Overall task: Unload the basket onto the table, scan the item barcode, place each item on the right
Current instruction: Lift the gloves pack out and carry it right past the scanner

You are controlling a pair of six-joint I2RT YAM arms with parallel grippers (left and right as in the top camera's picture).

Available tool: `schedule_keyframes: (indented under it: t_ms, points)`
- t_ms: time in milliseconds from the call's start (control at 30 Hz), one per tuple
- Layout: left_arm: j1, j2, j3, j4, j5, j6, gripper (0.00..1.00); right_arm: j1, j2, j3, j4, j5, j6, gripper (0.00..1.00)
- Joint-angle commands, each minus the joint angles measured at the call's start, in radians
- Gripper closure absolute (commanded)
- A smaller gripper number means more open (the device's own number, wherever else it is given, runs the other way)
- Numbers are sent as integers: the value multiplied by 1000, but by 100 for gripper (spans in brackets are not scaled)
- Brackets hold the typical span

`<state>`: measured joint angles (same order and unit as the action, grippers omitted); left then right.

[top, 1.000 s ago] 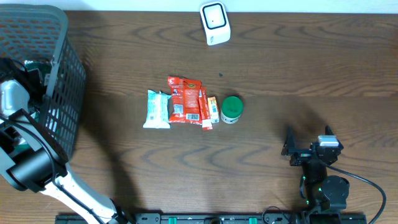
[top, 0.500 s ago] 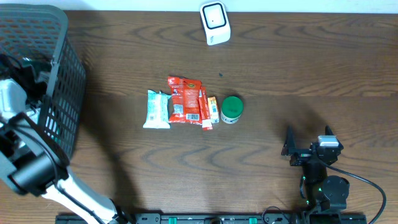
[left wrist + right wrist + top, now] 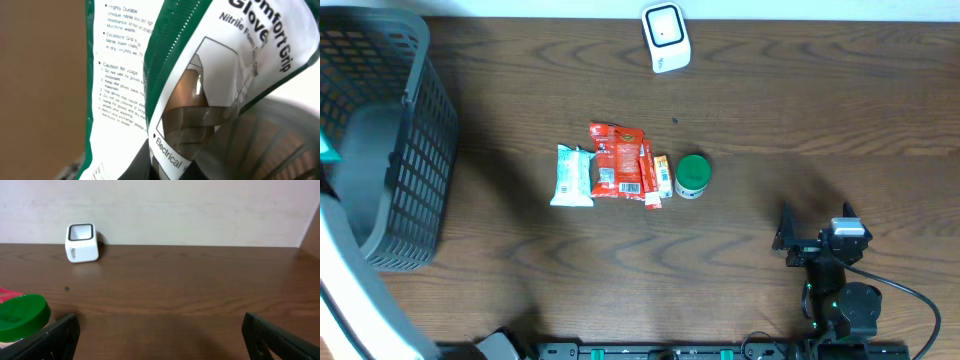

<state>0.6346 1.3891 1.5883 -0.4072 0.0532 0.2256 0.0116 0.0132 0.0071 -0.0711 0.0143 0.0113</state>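
Observation:
The item in hand is a green and white glove package (image 3: 210, 65), which fills the left wrist view with its printed text toward the camera; no barcode shows on it. My left gripper (image 3: 172, 167) is shut on its lower edge, the dark fingers only partly visible. From overhead only a teal corner of the package (image 3: 326, 150) and the blurred white left arm (image 3: 340, 270) show at the far left. The white scanner (image 3: 665, 37) stands at the table's back edge, also in the right wrist view as the scanner (image 3: 81, 242). My right gripper (image 3: 817, 232) rests open at the front right.
A grey mesh basket (image 3: 415, 130) stands at the left. A white-teal packet (image 3: 573, 175), a red packet (image 3: 617, 160), a small orange box (image 3: 662, 175) and a green-lidded jar (image 3: 693, 175) lie in a row mid-table.
My left gripper shut on the glove package inside the basket and rose with it, so the arm now looms blurred at the overhead view's left edge. The right arm stayed still.

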Motion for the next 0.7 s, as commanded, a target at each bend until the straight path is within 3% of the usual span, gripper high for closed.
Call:
schedule_keyframes:
  t_ms: [0,167,300,667]
  points:
    - [-25,-95,13,18,14,-69,93,1,0,-2,-3,-5,10,1]
    - [-130,-212,13,-7,77,-83,93,1,0,-2,-3,-5,10,1]
    - [-294,-284,13,-114,82,-143,93,1,0,-2,-3,-5,10,1]
    - [-666,-208,-16,-401,81,-314,93,1,0,-2,-3,-5,10,1]
